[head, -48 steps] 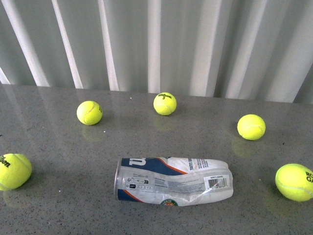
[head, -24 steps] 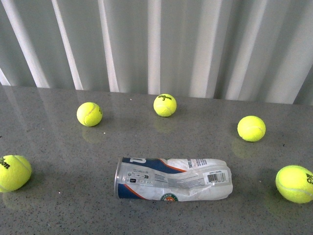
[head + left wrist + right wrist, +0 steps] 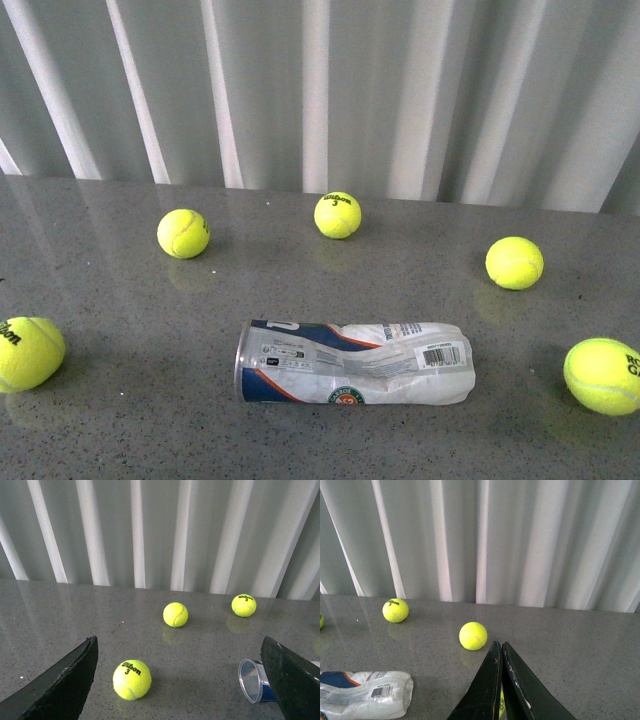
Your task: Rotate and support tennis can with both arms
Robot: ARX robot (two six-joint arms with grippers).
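Front view shows tennis can (image 3: 355, 362) lying crosswise, open end left.

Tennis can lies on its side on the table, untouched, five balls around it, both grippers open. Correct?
Not quite. The right gripper is shut: the right wrist view shows its fingers pressed together. Only the left gripper is open. The rest holds: the tennis can lies on its side on the table, untouched, five balls around it.

The tennis can (image 3: 352, 362) lies on its side on the table (image 3: 120, 430), lower centre. Five tennis balls (image 3: 338, 214) arc behind it, left edge to right edge.
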